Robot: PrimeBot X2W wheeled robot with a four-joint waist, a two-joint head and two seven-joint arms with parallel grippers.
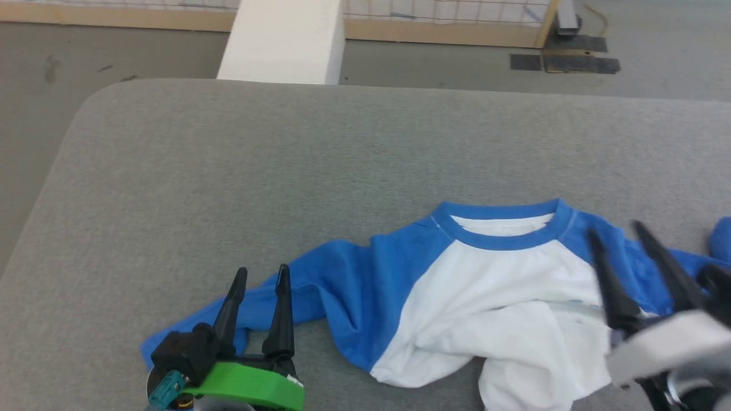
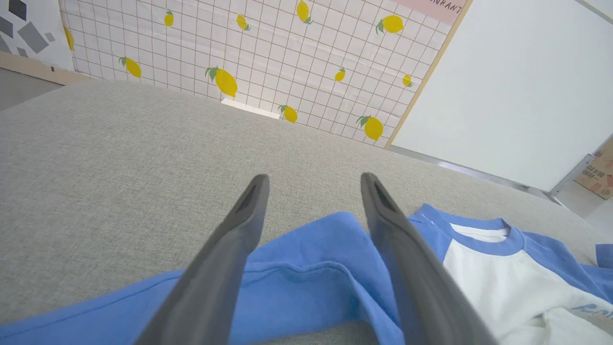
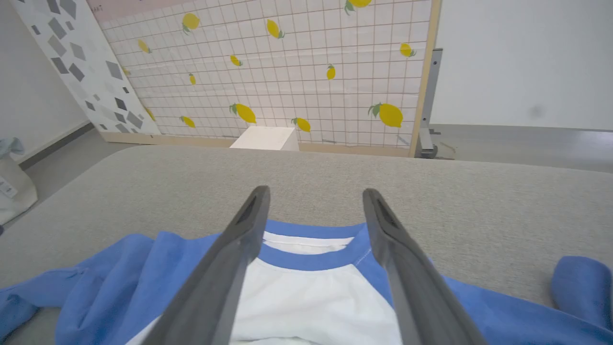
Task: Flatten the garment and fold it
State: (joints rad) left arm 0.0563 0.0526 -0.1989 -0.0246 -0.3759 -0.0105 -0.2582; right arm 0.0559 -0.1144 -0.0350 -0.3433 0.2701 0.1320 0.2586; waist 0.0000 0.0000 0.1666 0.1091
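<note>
Left end effector (image 1: 263,268) and right end effector (image 1: 614,227) gape empty over rumpled garment (image 1: 491,285).

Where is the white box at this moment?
In the head view the white box stands beyond the far edge of the grey surface, left of centre, before the lemon-patterned wall.

Right pincer (image 1: 614,228) blurred; garment (image 1: 502,297) hem cut off, perhaps bunched.

Grey fabric-covered surface (image 1: 228,171), rounded at the far left corner. Just beyond its far edge, 1 white box (image 1: 285,40) on grey floor (image 1: 34,114). Behind, a wood-framed panel (image 3: 287,72) printed with grid and yellow lemons. Dark mats (image 1: 571,61) far right.
</note>
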